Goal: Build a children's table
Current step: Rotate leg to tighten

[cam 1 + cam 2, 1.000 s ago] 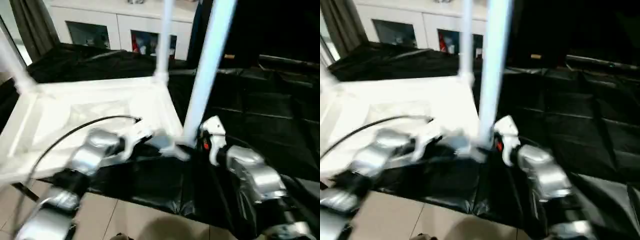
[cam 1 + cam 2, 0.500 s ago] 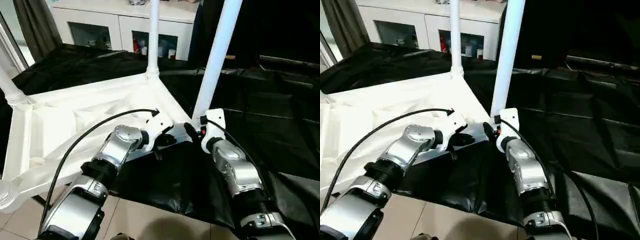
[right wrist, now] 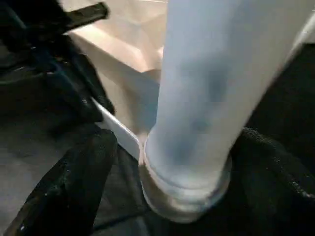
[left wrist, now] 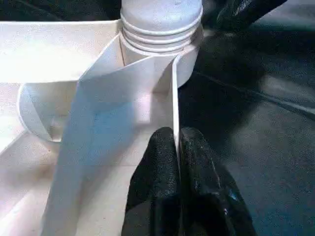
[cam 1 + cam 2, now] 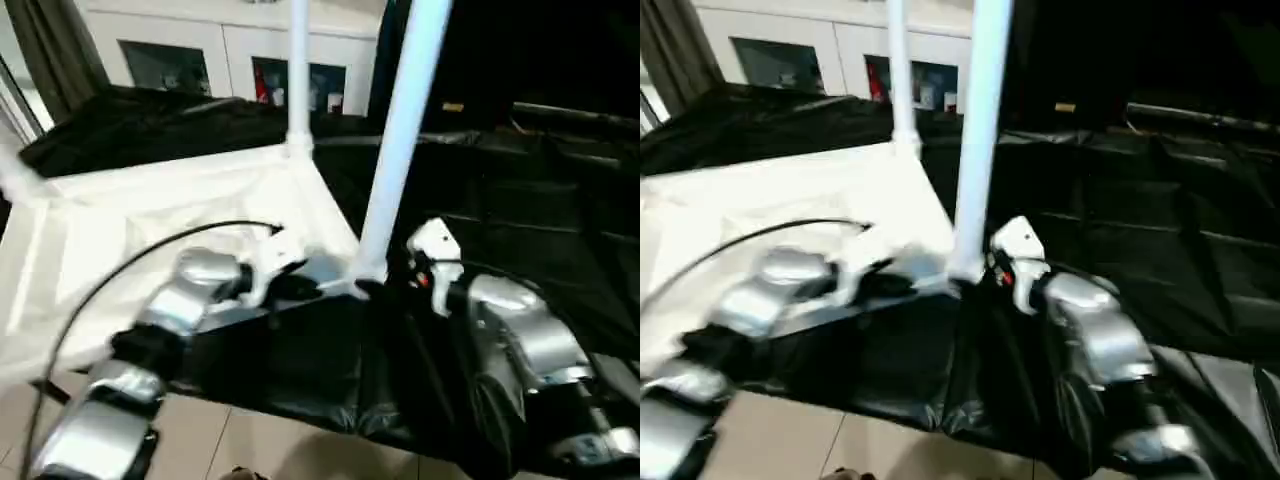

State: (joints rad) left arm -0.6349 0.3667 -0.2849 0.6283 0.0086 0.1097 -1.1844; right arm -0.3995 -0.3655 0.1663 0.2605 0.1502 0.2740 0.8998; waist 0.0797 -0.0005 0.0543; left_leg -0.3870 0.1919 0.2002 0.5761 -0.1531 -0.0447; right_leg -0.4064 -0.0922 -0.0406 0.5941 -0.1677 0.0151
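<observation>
Both silver forearms are being reached forward and angled inward toward each other. The left gripper (image 4: 178, 147) is being kept pinched shut, its two black fingers (image 4: 157, 162) pressed together. The right gripper (image 3: 167, 162) is being held with its black fingers (image 3: 74, 182) spread wide apart.

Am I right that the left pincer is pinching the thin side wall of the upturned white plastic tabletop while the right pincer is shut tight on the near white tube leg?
Not quite. The left pincer does pinch the upturned white plastic tabletop's thin side wall, but the right wrist view shows the right pincer open, its fingers standing either side of the near white tube leg.
</observation>
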